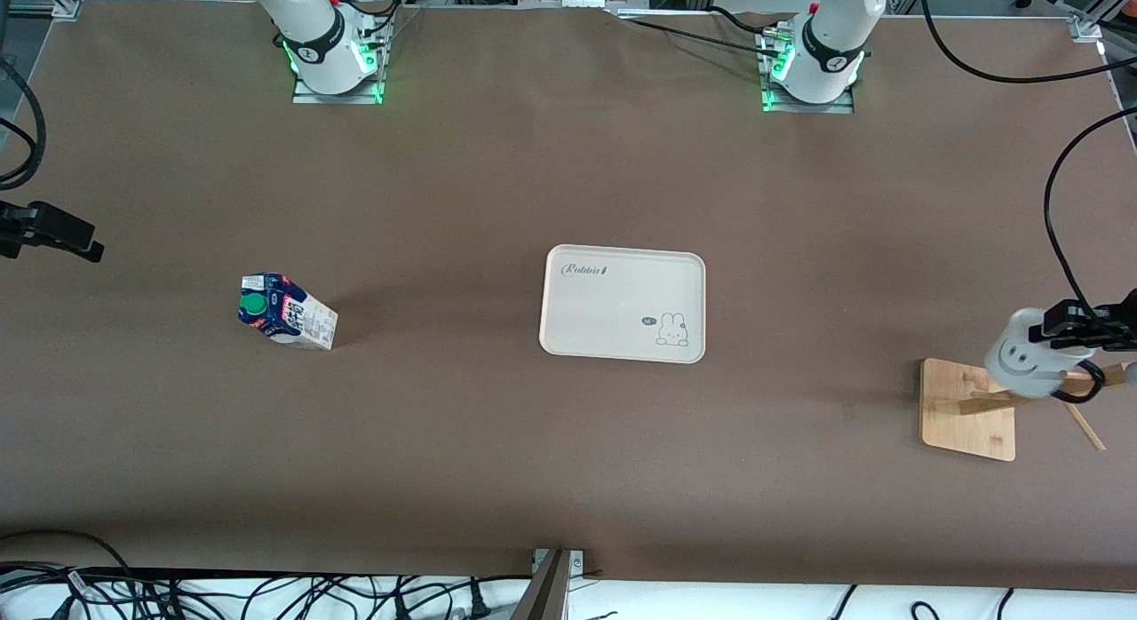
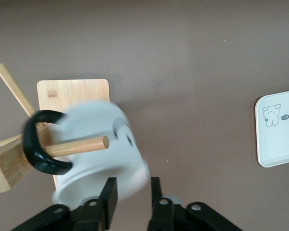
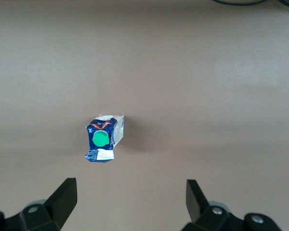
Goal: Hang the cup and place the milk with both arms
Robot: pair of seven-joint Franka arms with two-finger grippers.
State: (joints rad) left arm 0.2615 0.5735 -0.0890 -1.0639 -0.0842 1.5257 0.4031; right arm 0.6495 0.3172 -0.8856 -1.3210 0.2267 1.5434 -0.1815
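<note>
The task stands part-way through its first half. The left gripper [image 1: 1079,329] is positioned over the wooden rack [image 1: 968,409] at the left arm's end of the table, its two fingers opening around the rim wall of the cup [image 1: 1030,353]. In the left wrist view the cup [image 2: 103,149] is tilted on its side, and its black handle [image 2: 41,144] encircles one horizontal peg [image 2: 79,146] of the rack, the peg tip protruding through the loop. The cup is therefore threaded onto the peg and being released; judged from this, hanging is nearly complete and only the full opening and retreat of the left gripper remain for that item. The milk [image 1: 286,311] stands upright on the table toward the right arm's end, well apart from the tray [image 1: 622,303], which lies near the table centre and carries nothing. The right gripper [image 3: 130,199] hovers over the table above the milk [image 3: 104,138], fingers spread wide, gripping nothing. The milk step is not yet begun: approach, grasp, transfer and set-down are all outstanding. The tray is the probable destination for the carton, though the pictures do not confirm this.
</note>
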